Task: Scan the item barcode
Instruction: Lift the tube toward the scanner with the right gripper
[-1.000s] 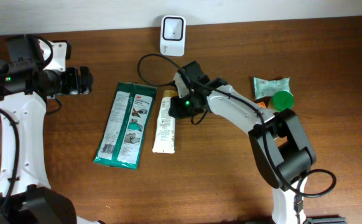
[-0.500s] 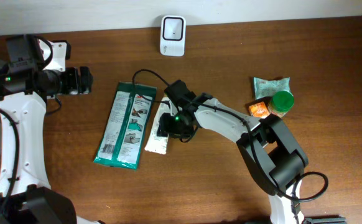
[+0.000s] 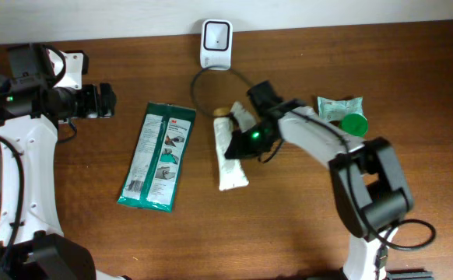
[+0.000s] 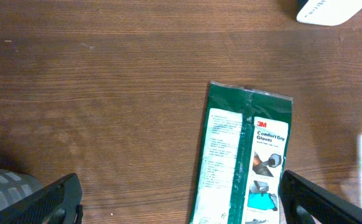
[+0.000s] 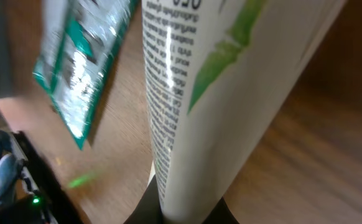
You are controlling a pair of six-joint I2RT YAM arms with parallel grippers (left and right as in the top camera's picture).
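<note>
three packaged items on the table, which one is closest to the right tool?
The white tube, the only one not green: the right tool is shut on it. The green glove pack and small green packet lie apart from it.

Dark brown wood grain runs right across the table [image 3: 94, 233]. The scanner [image 3: 215, 43] is white with a dark window. The tube [image 3: 230, 152] is white, and up close from the right wrist it carries fine black print and a bright green leaf streak. The packet [image 3: 156, 155] is deep green, with a white text panel, a red logo and a teal picture. There's a vivid green lid [image 3: 354, 124] and a pale green pouch [image 3: 338, 106]. The arms [image 3: 26, 155] are white with black joints.
</note>
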